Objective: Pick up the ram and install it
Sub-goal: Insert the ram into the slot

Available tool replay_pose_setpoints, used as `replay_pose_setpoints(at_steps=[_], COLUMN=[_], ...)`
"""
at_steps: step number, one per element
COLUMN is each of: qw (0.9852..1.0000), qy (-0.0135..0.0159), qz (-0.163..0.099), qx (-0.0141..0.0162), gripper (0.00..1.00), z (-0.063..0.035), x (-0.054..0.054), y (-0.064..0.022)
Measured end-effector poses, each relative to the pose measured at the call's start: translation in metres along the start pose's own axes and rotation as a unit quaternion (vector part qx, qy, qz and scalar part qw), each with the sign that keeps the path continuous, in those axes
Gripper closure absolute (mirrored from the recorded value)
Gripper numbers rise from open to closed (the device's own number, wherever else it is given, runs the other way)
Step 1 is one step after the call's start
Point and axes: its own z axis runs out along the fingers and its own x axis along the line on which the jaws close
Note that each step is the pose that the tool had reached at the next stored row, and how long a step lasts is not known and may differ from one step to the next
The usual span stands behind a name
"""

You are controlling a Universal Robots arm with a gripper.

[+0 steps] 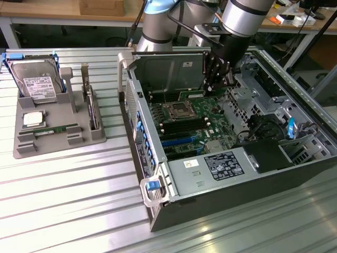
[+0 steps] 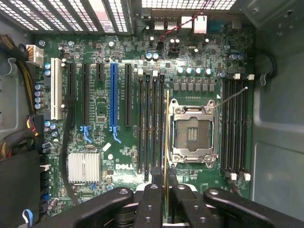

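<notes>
The ram [image 2: 166,137] is a thin green stick seen edge-on in the wrist view, with my gripper [image 2: 166,197] shut on it between black fingers [image 2: 151,204]. It hangs over the motherboard [image 2: 99,109], lined up along the black memory slots [image 2: 151,123] beside the empty processor socket [image 2: 192,133]. In the exterior view my gripper [image 1: 212,87] reaches down into the open computer case [image 1: 295,158], and the ram [image 1: 190,95] shows as a green strip at its tip, just above the board. I cannot tell whether the stick touches a slot.
A grey tray [image 1: 97,138] on the exterior view's left holds a hard drive [image 1: 38,84], a square silver chip [image 1: 32,119], a second green stick [image 1: 52,129] and an upright card [image 1: 91,108]. Case walls, cables [image 1: 258,126] and a drive cage [image 1: 210,168] surround the board.
</notes>
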Motion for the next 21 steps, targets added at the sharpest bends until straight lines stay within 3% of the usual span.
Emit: replay_pose_setpoints(at_steps=[21], qw=[1.0000], qy=[0.0000], qz=[0.000], qx=[0.0000], gripper=[0.86], z=[0.0122], x=[0.001], y=[0.0005])
